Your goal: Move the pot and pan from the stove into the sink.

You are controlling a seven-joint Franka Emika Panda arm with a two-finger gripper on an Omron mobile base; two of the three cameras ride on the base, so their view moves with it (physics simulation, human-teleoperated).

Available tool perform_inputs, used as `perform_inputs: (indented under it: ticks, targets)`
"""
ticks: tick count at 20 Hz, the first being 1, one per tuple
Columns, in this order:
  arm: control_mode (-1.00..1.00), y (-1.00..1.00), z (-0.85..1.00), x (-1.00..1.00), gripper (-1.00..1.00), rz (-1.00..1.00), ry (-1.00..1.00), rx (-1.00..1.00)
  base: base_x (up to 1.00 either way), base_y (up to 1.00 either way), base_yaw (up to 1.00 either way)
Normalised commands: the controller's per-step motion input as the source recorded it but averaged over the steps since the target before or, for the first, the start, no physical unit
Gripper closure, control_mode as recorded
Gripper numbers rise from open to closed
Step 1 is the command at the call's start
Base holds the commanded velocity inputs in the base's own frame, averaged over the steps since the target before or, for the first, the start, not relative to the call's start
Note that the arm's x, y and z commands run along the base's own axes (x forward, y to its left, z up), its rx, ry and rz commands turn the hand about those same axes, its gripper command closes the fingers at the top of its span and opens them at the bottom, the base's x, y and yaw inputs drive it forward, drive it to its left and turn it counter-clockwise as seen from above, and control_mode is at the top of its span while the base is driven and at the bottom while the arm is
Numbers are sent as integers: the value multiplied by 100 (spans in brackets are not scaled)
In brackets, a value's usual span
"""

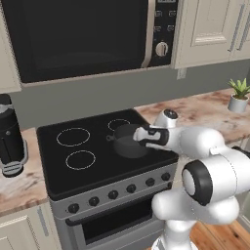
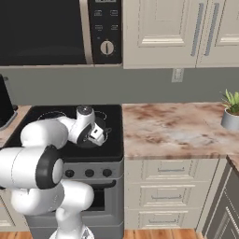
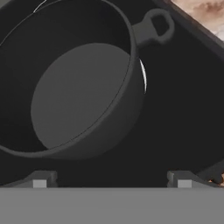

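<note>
The dark grey pot [image 1: 126, 144] [image 3: 78, 96] sits on the front right burner of the black stove [image 1: 73, 166] [image 2: 114, 144]. One of its loop handles [image 3: 156, 26] points toward the counter. My gripper [image 1: 137, 138] [image 2: 99, 136] [image 3: 112, 181] hovers just above the pot's near rim, pointing down. It is open, with nothing between its fingertips [image 3: 41, 180]. In the right base view my hand covers most of the pot [image 2: 84, 141]. The pan and the sink are out of view.
A black microwave [image 1: 78, 39] hangs over the stove. A dark appliance [image 1: 10, 139] stands on the counter to its left. To the right runs a marble counter [image 2: 172, 126] with a potted plant [image 2: 230, 112] at its far end.
</note>
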Motion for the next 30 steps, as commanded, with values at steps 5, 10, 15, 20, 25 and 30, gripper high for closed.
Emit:
perform_inputs:
  ticks: [5,10,15,20,25,30]
  targets:
    - [-100,1,-22,30,-100,-2,0,0,0,0,0]
    - [-100,0,-12,24,-100,-1,0,0,0,0,0]
    - [-100,2,-10,27,-100,0,0,0,0,0,0]
    - [-100,-3,-3,14,-100,0,0,1,0,0,0]
    - [-100,-27,0,-9,-100,0,-1,10,0,0,0]
    - [-100,-3,-4,15,-100,0,0,2,0,0,0]
